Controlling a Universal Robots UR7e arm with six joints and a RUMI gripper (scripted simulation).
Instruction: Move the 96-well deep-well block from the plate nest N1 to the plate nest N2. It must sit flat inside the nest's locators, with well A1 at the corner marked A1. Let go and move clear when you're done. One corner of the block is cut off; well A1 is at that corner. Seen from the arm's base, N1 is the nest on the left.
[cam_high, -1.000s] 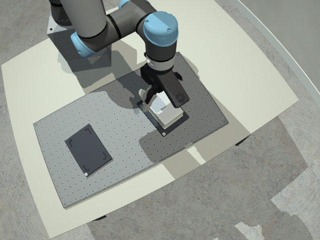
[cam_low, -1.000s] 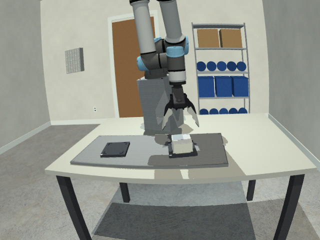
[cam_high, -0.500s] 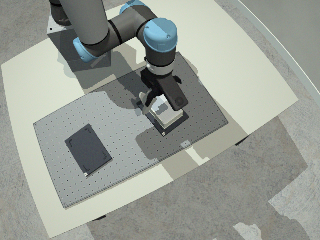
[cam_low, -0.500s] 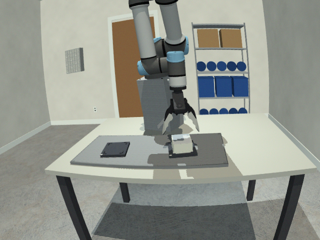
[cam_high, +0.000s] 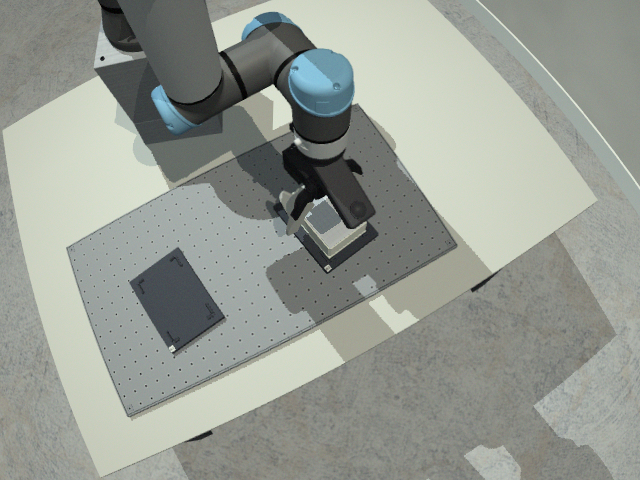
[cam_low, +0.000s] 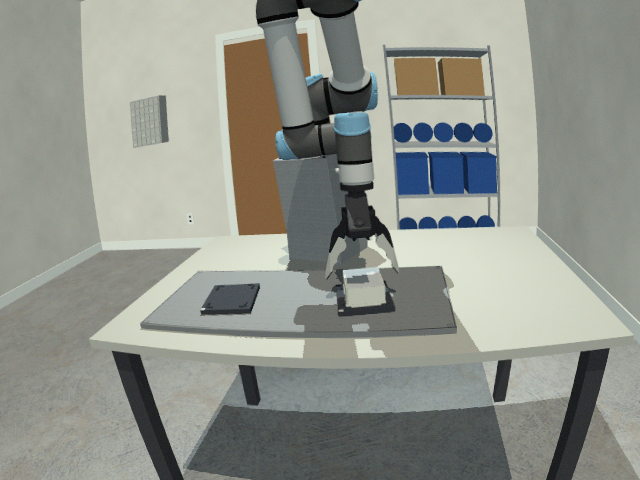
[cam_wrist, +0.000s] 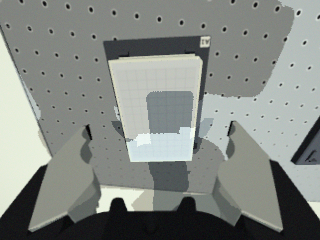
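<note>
The white 96-well deep-well block (cam_high: 334, 232) sits on the dark plate nest N1 (cam_high: 343, 254) on the right part of the perforated baseplate. It also shows in the exterior view (cam_low: 363, 290) and in the wrist view (cam_wrist: 159, 112). My gripper (cam_high: 325, 217) is open and hangs right over the block, one finger on each long side, just above its top (cam_low: 361, 269) (cam_wrist: 159, 131). Nothing is between the fingers. A small white A1 label (cam_wrist: 204, 42) marks N1's far corner in the wrist view. The empty nest N2 (cam_high: 176, 299) lies at the left (cam_low: 230, 298).
The grey perforated baseplate (cam_high: 248, 279) carries both nests on a cream table. The arm's pedestal (cam_low: 307, 206) stands behind the plate. A shelf with boxes (cam_low: 442, 139) stands by the back wall, away from the table.
</note>
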